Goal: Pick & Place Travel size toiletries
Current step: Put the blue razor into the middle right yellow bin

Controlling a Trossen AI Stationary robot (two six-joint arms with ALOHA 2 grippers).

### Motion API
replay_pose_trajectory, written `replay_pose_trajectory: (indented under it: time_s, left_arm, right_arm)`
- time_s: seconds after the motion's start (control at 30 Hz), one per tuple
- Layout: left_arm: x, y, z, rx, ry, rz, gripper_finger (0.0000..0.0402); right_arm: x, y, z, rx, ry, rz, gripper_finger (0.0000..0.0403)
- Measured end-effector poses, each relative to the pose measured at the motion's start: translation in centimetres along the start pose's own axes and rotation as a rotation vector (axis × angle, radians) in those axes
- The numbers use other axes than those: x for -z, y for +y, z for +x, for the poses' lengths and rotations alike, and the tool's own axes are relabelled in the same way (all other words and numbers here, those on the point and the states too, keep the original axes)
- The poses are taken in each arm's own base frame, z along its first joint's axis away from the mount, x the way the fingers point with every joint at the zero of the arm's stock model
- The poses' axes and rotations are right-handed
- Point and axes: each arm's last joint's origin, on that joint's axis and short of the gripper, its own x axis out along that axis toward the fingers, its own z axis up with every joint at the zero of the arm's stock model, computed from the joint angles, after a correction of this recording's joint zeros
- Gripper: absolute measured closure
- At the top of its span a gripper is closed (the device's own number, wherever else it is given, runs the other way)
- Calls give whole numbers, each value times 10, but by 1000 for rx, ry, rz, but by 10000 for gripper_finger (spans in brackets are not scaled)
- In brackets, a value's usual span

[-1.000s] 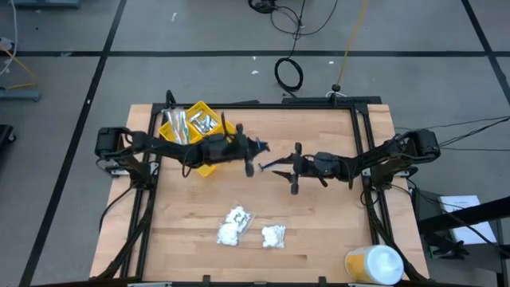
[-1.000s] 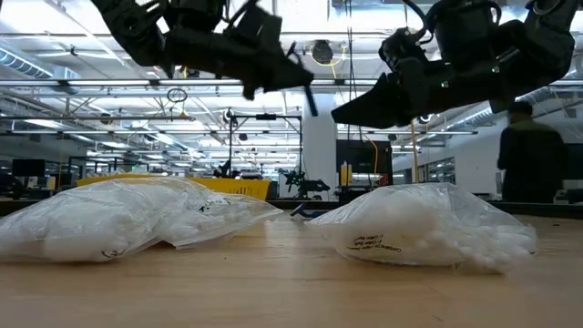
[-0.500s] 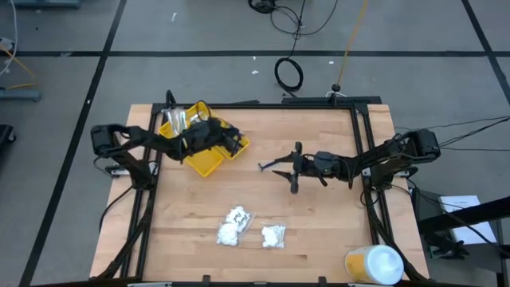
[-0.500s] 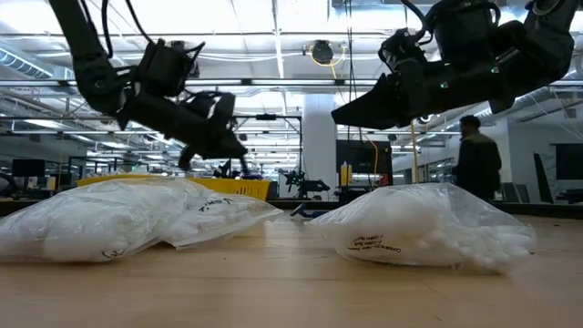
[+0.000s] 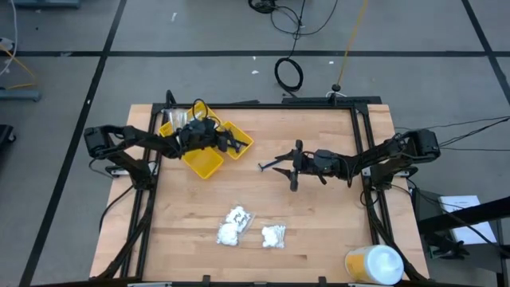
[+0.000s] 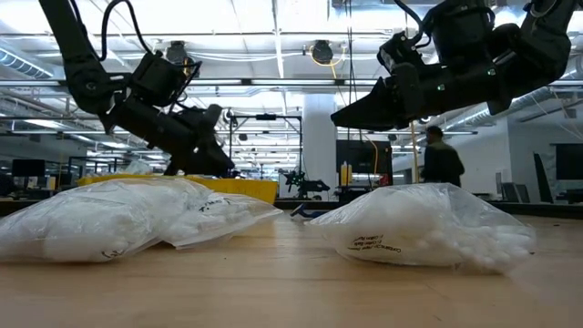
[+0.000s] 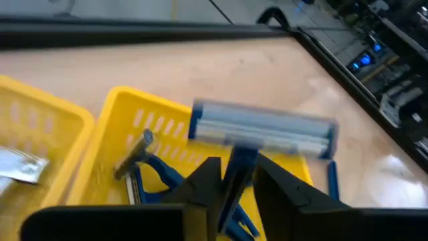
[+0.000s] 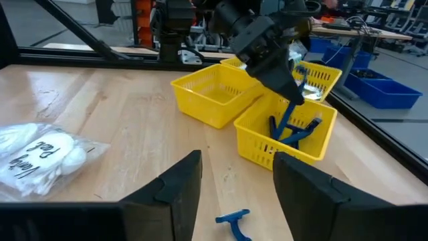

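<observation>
My left gripper (image 5: 231, 144) is opening around a dark blue razor with a silvery head (image 7: 262, 128). It hovers over the yellow tray's (image 5: 203, 163) right-hand compartment (image 8: 284, 144), where more blue razors (image 7: 157, 175) lie. My right gripper (image 8: 234, 194) is open and waits above the table's middle. A second blue razor (image 8: 234, 219) lies flat on the wood just in front of it. Two clear bags of white lumps (image 5: 233, 226) (image 5: 273, 236) rest on the near part of the table. My left gripper is letting go of the razor's blue handle (image 7: 235, 175) between its two fingers. It comes from the table's left, slanting down. The razor is lifted clear and sticks out past the fingertips, with its silvery head foremost, crosswise above the compartment.
A large white-and-yellow round container (image 5: 373, 265) stands at the near right corner. Silvery packets (image 5: 177, 121) fill the tray's far compartment. Bare wood lies between the tray and the bags. A person (image 6: 443, 164) stands in the room beyond the table.
My left gripper has carried the razor from the table's middle toward the left edge and downward, and now stands over the tray's right compartment, starting to let go of the razor. The right arm has kept still.
</observation>
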Motion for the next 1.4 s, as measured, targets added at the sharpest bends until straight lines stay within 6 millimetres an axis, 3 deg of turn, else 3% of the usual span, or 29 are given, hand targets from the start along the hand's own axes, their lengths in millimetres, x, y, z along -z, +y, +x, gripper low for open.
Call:
replay_pose_trajectory:
  time_s: [0.33, 0.57, 0.97, 1.17, 1.4]
  left_arm:
    - [2, -2, 0, 26, 23, 6, 243]
    - [-9, -11, 1, 112, -60, 94, 197]
    - [-16, -41, -6, 316, -214, 250, 183]
    - [-22, -65, -12, 417, -316, 331, 183]
    - [-22, -90, -12, 480, -304, 394, 183]
  right_arm:
    - [0, 0, 0, 1, 0, 31, 225]
    - [3, -2, 0, 53, 31, 23, 225]
    - [35, -36, 3, 158, 276, 73, 228]
    - [57, -38, 33, 80, 365, 81, 223]
    - [76, -35, 73, -29, 483, 36, 222]
